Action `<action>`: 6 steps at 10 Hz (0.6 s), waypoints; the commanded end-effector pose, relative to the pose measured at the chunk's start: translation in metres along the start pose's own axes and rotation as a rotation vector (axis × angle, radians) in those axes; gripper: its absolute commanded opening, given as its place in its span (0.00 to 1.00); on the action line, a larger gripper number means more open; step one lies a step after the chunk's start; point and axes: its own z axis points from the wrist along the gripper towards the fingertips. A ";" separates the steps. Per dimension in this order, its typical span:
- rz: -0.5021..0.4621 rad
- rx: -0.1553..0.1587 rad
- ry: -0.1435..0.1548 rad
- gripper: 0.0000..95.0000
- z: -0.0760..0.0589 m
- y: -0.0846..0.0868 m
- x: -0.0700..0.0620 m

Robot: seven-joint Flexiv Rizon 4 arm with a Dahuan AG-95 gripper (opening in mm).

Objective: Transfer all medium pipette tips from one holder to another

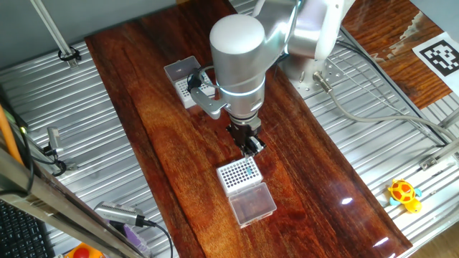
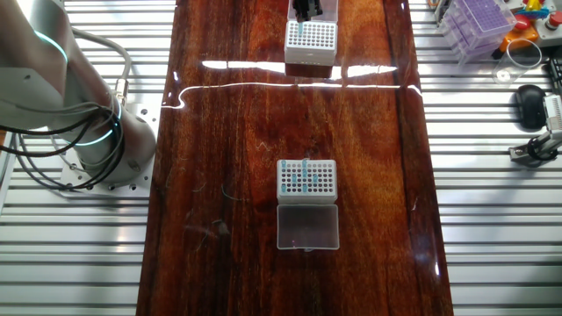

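My hand (image 1: 251,145) hangs just over one rack (image 1: 239,174) on the counter (image 1: 158,122); I cannot tell whether it is open or closed, nor its grip. The other fixed view alone shows the medium pipette tips (image 2: 303,180) in the second rack (image 2: 307,178), which my arm mostly hides here.

Dark glossy wood surface (image 2: 219,132) w/ bright light glare streaks. Ribbed metal bench (image 2: 500,228) on both sides; yellow toy (image 1: 404,193) & QR-type marker (image 1: 439,55) at the edge.

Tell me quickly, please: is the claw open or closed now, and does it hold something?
Claw: cannot be told; it hangs just over a tip rack, fingers too small to read, nothing visibly held.
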 end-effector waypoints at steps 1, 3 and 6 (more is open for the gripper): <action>0.004 -0.001 -0.006 0.00 0.000 -0.001 0.000; 0.008 -0.003 -0.009 0.00 0.001 -0.001 0.000; 0.010 0.001 -0.008 0.00 0.002 0.001 0.000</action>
